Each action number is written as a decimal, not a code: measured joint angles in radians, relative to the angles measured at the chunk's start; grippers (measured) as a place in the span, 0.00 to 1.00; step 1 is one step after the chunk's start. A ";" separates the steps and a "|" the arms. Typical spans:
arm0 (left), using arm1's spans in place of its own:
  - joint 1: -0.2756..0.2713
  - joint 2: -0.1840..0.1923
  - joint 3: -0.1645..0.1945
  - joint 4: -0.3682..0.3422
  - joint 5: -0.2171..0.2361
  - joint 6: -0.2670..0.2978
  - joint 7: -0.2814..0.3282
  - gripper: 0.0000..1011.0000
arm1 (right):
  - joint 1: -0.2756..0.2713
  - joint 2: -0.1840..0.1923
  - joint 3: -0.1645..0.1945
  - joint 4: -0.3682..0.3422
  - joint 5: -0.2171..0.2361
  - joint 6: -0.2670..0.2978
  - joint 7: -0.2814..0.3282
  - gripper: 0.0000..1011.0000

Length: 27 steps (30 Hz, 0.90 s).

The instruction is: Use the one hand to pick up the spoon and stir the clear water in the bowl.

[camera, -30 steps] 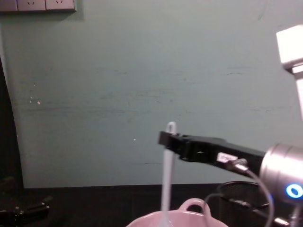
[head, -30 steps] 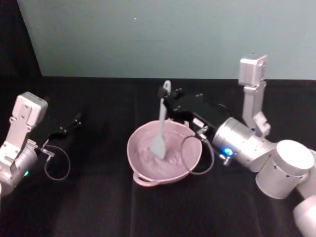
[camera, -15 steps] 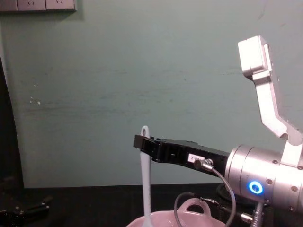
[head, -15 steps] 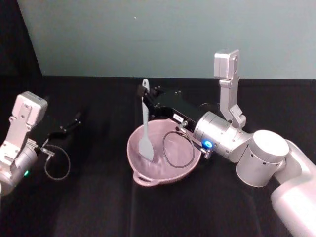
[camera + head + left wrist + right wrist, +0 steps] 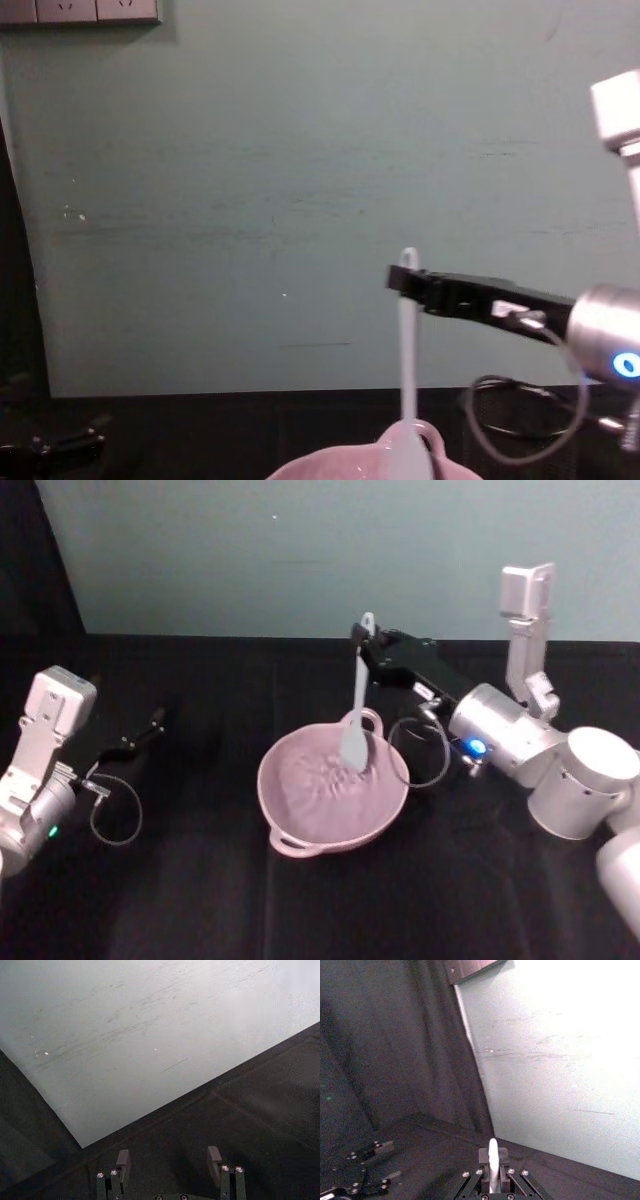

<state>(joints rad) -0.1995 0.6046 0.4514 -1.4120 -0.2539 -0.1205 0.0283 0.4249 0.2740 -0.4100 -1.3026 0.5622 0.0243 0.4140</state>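
Observation:
The pale pink bowl [image 5: 300, 815] sits mid-table with rippled clear water in it, and its loop handle [image 5: 374, 720] is on the far rim. The white spoon [image 5: 356, 705] stands nearly upright, its broad blade dipped into the water at the bowl's far right side, by the loop handle. My right gripper [image 5: 364, 638] is shut on the top of the spoon's handle, above the bowl's far rim. From the chest, the spoon [image 5: 407, 360] hangs down from that right gripper [image 5: 403, 281] to the bowl's rim [image 5: 330, 466]. My left gripper [image 5: 152, 723] rests parked at the left, its fingers [image 5: 123, 1159] apart.
A black cloth covers the table in front of a pale green wall. A grey cable loop [image 5: 428, 752] hangs from my right wrist beside the bowl's right rim. My right forearm [image 5: 520, 745] stretches across the table's right side.
My right gripper has swung the spoon from the bowl's left side across to its far right, near the loop handle. The left arm has not moved.

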 joint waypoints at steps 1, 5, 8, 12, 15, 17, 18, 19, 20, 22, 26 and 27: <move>0.000 0.000 0.000 0.000 0.000 0.000 0.000 1.00 | -0.005 0.006 0.005 -0.007 0.001 0.002 -0.002 0.11; 0.000 0.000 0.000 0.000 0.000 0.000 0.000 1.00 | -0.029 0.037 0.022 -0.051 0.005 0.022 -0.005 0.11; 0.000 0.000 0.000 0.000 0.000 0.000 0.000 1.00 | -0.042 0.050 0.023 -0.074 0.005 0.034 -0.005 0.11; 0.000 0.000 0.000 0.000 0.000 0.000 0.000 1.00 | -0.065 0.064 0.010 -0.116 0.004 0.050 0.000 0.11; 0.000 0.000 0.000 0.000 0.000 0.000 0.000 1.00 | -0.078 0.065 -0.008 -0.140 0.003 0.057 0.009 0.11; 0.000 0.000 0.000 0.000 0.000 0.000 0.000 1.00 | -0.082 0.064 -0.021 -0.150 -0.002 0.059 0.012 0.11; 0.000 0.000 0.000 0.000 0.000 0.000 0.000 1.00 | -0.084 0.063 -0.036 -0.161 -0.010 0.062 0.013 0.11; 0.000 0.000 0.000 0.000 0.000 0.000 0.000 1.00 | -0.085 0.061 -0.043 -0.165 -0.014 0.063 0.015 0.11; 0.000 0.000 0.000 0.000 0.000 0.000 0.000 1.00 | -0.085 0.058 -0.051 -0.169 -0.018 0.063 0.018 0.11; 0.000 0.000 0.000 0.000 0.000 0.000 0.000 1.00 | -0.083 0.049 -0.071 -0.172 -0.025 0.065 0.023 0.11; 0.000 0.000 0.000 0.000 0.000 0.000 0.000 1.00 | -0.069 0.025 -0.099 -0.159 -0.031 0.064 0.035 0.11; 0.000 0.000 0.000 0.000 0.000 0.000 0.000 1.00 | -0.061 0.015 -0.106 -0.149 -0.033 0.062 0.037 0.11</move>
<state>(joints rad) -0.1995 0.6047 0.4514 -1.4120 -0.2539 -0.1205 0.0283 0.3642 0.2892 -0.5164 -1.4515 0.5295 0.0863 0.4513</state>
